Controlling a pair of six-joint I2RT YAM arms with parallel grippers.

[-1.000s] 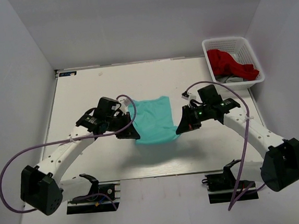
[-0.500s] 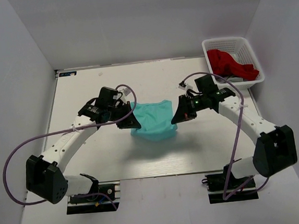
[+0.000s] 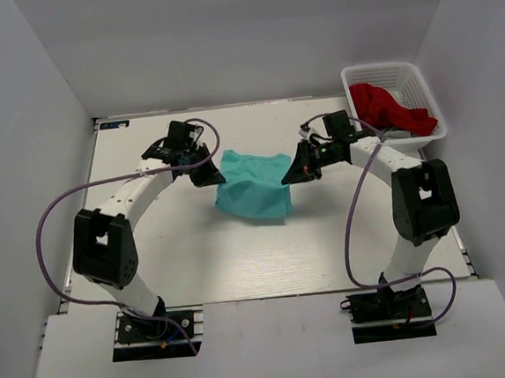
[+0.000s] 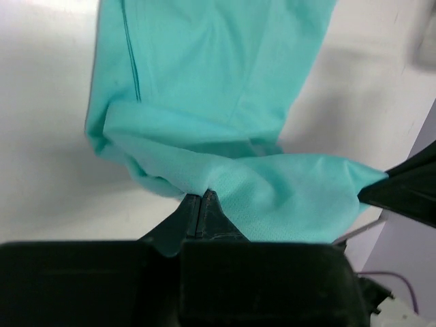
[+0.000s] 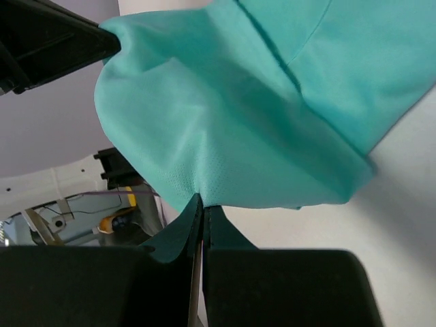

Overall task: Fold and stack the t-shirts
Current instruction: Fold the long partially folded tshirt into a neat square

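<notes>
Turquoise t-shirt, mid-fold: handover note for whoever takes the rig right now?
Left gripper: shut on one edge of the turquoise t-shirt.
Right gripper: shut on the opposite edge.
Shirt: held up between them over the middle of the table, lower part drooping.
Done: shirt picked up; no finished fold, no stack.
Left: lay it down, finish folding, stack. Red cloth sits in the white basket, far right.

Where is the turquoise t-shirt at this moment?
In the top view the turquoise t-shirt is at the centre of the table, between the left gripper and the right gripper, each shut on one side.
</notes>
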